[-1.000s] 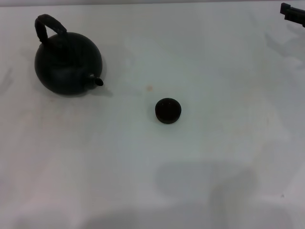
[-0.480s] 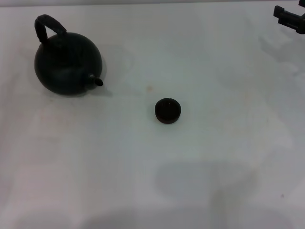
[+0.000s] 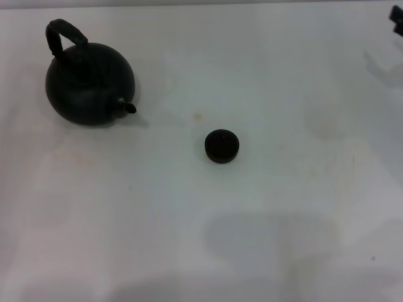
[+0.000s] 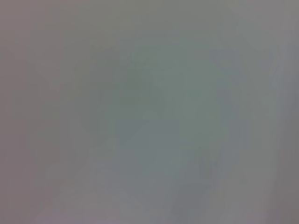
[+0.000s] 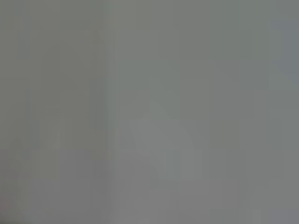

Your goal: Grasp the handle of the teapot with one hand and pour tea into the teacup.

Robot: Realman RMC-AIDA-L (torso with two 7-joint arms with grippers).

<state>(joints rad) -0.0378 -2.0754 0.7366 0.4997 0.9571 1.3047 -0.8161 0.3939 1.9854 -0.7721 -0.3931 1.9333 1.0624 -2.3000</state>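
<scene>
Right hand (image 3: 398,21): withdrawn toward far right edge of head view since a second ago; only a sliver showing now. Its shadow on bench (image 3: 283,82) shifted rightward along with it.

The teapot (image 3: 90,85) sits upright at the far left of the desk (image 3: 283,189), a big round matte-black body, squat and wide; its short curved spout juts out low on the side facing the middle of the desk, tip angled toward the teacup (image 3: 221,146); the handle (image 3: 63,33), a black arched band, rises over the top and leans toward the far left side, free and untouched; the teacup stands well apart from the pot, near the desk's centre, tiny, round, dark, no handle, mouth facing up; whether it holds any tea cannot be told.
</scene>
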